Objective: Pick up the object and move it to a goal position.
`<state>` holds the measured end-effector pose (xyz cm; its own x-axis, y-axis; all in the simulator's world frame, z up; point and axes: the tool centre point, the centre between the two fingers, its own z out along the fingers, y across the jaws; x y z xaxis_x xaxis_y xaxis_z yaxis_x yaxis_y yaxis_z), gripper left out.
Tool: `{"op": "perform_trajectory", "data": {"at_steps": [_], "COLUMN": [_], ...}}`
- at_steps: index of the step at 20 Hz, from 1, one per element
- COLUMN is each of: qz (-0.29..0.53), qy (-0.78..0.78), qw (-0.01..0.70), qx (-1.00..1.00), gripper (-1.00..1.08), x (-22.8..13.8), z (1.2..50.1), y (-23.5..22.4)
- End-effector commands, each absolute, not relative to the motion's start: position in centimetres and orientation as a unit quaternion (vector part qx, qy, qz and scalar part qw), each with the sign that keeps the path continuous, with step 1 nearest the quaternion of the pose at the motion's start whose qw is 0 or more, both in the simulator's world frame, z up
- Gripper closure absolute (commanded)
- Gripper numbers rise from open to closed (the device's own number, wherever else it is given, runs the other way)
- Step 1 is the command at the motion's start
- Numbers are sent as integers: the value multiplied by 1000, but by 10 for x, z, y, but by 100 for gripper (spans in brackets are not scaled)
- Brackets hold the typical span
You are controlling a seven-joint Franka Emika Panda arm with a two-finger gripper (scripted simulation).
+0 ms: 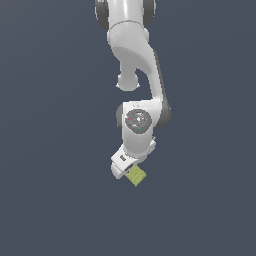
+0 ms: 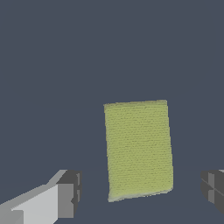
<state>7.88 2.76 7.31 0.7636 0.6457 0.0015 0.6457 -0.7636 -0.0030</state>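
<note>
The object is a small yellow-green flat block (image 2: 138, 148) with a fine ribbed texture, lying on the dark grey floor. In the exterior view the block (image 1: 136, 176) shows just below the white hand. My gripper (image 2: 140, 192) is open and straddles the near end of the block. One dark fingertip (image 2: 70, 190) and the other fingertip (image 2: 212, 190) stand on either side of the block, each with a gap to it. In the exterior view the gripper (image 1: 129, 171) is low over the block, and the hand hides part of the block.
The white arm (image 1: 137, 75) reaches down from the top of the exterior view. A plain dark grey floor (image 1: 50, 200) surrounds the block. No goal marker shows in either view.
</note>
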Motion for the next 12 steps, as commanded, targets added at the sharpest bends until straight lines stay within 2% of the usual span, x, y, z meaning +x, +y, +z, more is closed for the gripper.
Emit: {"op": "perform_trajectory", "data": {"at_steps": [1,12], "qz": [0,0], "qy": [-362,-386], "qw": [1,0], "qx": [-932,-923], "gripper": [-92,-92], "x": [83,87], "z": [68,60], "y": [26,23]}}
